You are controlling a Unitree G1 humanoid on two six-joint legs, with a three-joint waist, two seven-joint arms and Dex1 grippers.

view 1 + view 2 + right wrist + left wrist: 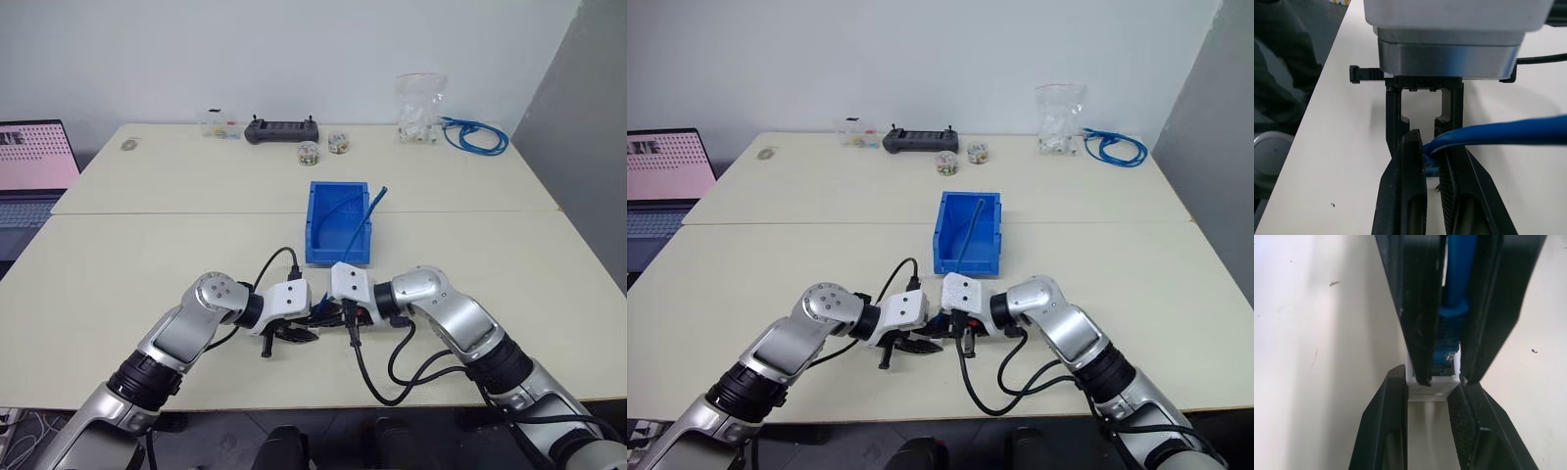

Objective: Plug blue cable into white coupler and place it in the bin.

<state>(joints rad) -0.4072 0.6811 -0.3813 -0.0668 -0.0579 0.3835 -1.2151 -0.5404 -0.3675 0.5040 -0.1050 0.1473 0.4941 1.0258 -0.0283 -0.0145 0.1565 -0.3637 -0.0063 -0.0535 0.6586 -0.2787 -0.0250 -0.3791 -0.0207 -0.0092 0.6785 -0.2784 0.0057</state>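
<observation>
The bright blue rectangular plastic bin (pixel 338 235) stands just beyond both tools; left tool (pixel 1432 384) pinches the small white boxy coupler (pixel 1432 381); right tool (pixel 1432 164) clamps the thin blue cable (pixel 1508 133), its plug at the coupler; wrists meet near the table (pixel 147 255) edge.

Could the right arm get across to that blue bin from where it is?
Probably yes: the bin stands just beyond the two pincers with bare table between. But the right pincer is shut on the blue cable.
</observation>
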